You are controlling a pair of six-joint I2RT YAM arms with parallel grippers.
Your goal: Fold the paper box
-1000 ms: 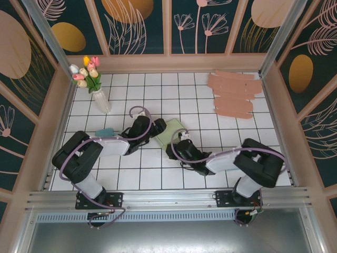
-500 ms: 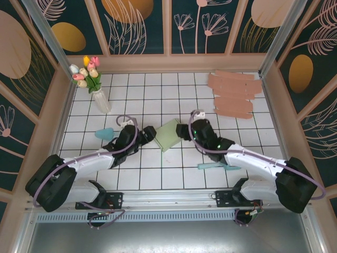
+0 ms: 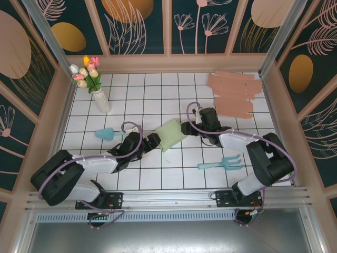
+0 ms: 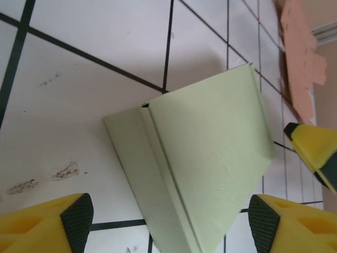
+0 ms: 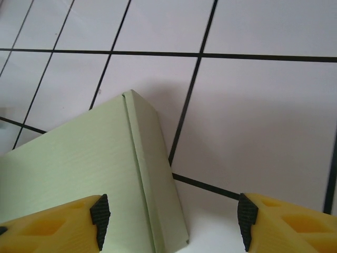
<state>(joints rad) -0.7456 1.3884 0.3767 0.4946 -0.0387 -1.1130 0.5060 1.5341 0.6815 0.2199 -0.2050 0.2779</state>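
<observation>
Paper box [image 3: 171, 135] lies flat mid-table [image 3: 158, 100], pale green, between the two grippers. Left gripper [image 4: 169, 211]: jaws wide, straddling the box's near corner, clear of both fingers. Right gripper [image 5: 172, 219]: jaws wide, holding nothing, at the box's opposite edge. One fingertip overlaps the box; contact cannot be told.

Left tool [image 3: 154, 141] drew back; right tool [image 3: 185, 128] swung beside box [image 3: 171, 134].
</observation>
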